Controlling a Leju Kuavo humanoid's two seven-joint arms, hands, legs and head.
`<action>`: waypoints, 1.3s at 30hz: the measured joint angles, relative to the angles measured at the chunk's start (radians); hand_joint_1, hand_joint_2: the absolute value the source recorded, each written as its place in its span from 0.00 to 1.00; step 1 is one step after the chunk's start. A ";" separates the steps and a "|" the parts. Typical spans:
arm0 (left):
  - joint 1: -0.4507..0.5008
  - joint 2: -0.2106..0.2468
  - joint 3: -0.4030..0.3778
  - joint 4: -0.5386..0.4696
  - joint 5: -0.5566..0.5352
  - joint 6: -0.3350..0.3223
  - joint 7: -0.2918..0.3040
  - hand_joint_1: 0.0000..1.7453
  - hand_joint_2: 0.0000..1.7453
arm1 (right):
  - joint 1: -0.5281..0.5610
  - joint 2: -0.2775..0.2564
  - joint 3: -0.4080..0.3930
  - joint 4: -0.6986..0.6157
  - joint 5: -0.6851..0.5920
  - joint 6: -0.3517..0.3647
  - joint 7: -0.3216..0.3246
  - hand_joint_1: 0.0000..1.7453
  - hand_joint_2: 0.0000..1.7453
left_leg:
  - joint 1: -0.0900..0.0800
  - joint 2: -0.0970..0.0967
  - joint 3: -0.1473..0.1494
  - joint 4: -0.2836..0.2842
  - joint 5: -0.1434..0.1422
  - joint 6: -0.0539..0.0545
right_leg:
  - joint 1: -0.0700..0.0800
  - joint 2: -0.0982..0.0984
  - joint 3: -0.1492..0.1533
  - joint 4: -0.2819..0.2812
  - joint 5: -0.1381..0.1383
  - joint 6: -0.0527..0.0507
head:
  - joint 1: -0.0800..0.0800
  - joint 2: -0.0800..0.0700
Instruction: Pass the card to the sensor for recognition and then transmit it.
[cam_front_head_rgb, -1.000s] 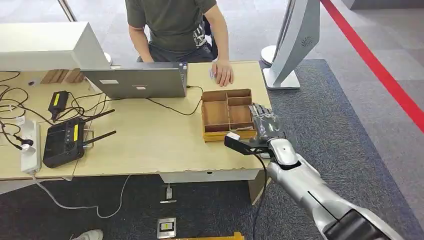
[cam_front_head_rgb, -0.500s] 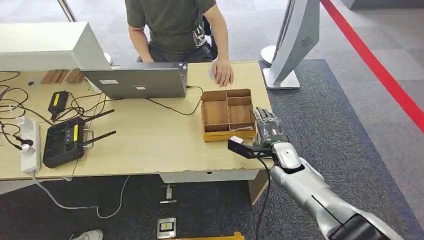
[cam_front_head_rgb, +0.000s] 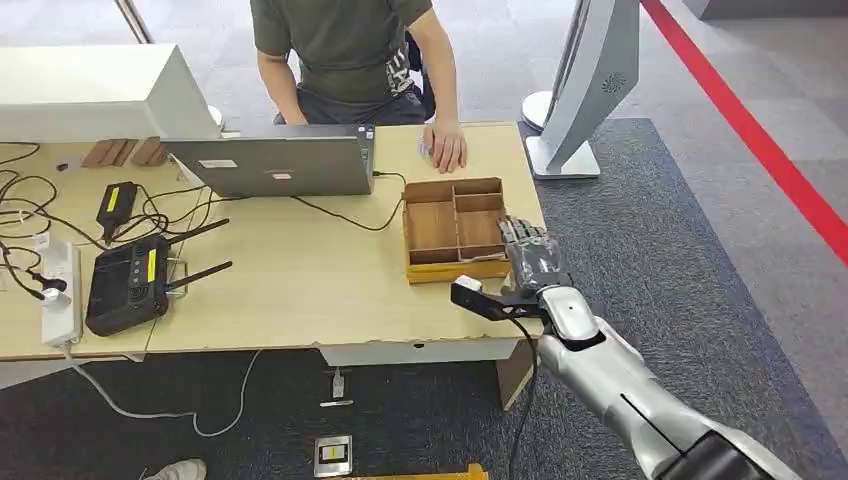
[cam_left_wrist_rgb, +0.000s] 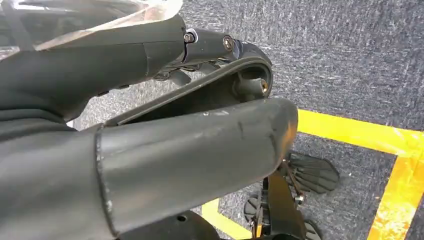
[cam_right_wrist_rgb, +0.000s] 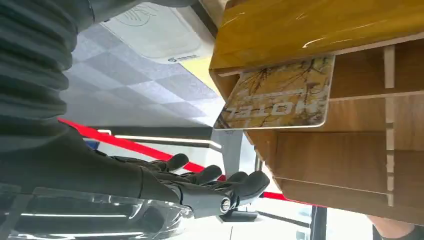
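one card (in tray)

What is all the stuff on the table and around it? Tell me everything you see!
Pale wooden table: one, middle of the head view.
Brown wooden divided tray: one, right end of the table.
Yellowish card printed HOTEL: one, leaning in a tray compartment nearest the robot.
Grey laptop: one, far side, lid open.
Black box with antennas: one, left side.
White power strip: one, left edge.
Small black device with yellow label: one, among black cables.
White box: one, far left corner.
White curved stand: one, on the floor right of the table.
Red floor stripe: one, far right.
Person in dark green shirt: one, behind the table, one hand resting on it.
Right hand: dark fingers spread, beside the tray, holding nothing.
Left hand: dark, hanging over carpet.
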 joint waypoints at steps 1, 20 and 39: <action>0.000 0.000 0.000 0.000 0.002 0.000 0.000 0.00 0.00 | 0.000 0.002 0.000 0.000 0.000 0.000 -0.002 0.00 1.00 | 0.000 0.000 0.000 0.000 0.000 0.000 | 0.000 0.000 0.000 0.000 0.000 0.000 | 0.000 0.000; 0.000 -0.001 0.001 0.000 0.029 0.034 0.013 0.00 0.00 | -0.014 0.071 0.012 0.040 0.011 -0.010 -0.031 0.00 1.00 | 0.000 0.000 0.000 0.000 0.000 0.000 | 0.000 0.000 0.000 0.000 0.000 0.000 | 0.000 0.000; 0.000 -0.001 0.001 0.000 0.015 0.029 0.013 0.00 0.00 | -0.035 0.066 0.012 0.055 0.025 -0.006 0.004 0.00 1.00 | 0.000 0.000 0.000 0.000 0.000 0.000 | 0.000 0.000 0.000 0.000 0.000 0.000 | 0.000 0.000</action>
